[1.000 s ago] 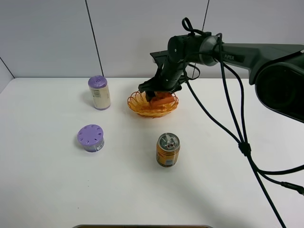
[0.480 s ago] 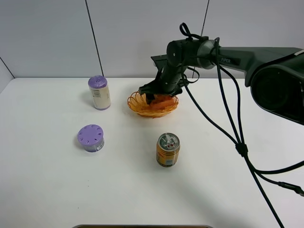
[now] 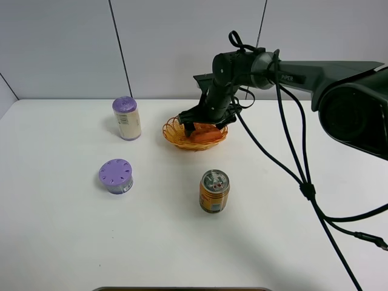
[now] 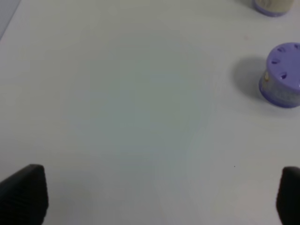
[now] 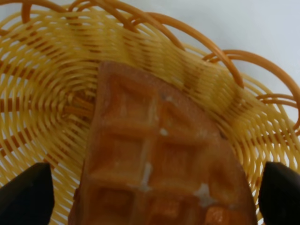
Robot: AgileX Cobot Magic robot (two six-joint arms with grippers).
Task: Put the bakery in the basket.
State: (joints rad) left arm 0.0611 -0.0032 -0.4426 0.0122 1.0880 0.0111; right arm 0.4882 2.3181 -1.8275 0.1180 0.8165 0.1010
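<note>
The bakery (image 3: pixel 205 134), an orange-brown waffle-grid wedge, lies inside the orange-yellow wicker basket (image 3: pixel 172 131) at the back middle of the table. My right gripper (image 3: pixel 204 126) hangs just over the basket. In the right wrist view the bakery (image 5: pixel 154 154) rests on the basket weave (image 5: pixel 47 70), and the right gripper (image 5: pixel 154 194) is open, with its dark fingertips (image 5: pixel 26 194) far apart on either side of the bakery and not touching it. My left gripper (image 4: pixel 157 194) is open and empty above bare table. It is out of the exterior high view.
A tall purple-lidded jar (image 3: pixel 127 118) stands left of the basket. A low purple-lidded tub (image 3: pixel 116 176) sits at front left and also shows in the left wrist view (image 4: pixel 282 75). An orange drink can (image 3: pixel 214 191) stands in front of the basket. Cables hang from the right arm.
The right gripper has shifted slightly over the basket. The bakery has gone from being held up in the gripper to lying low in the basket.
</note>
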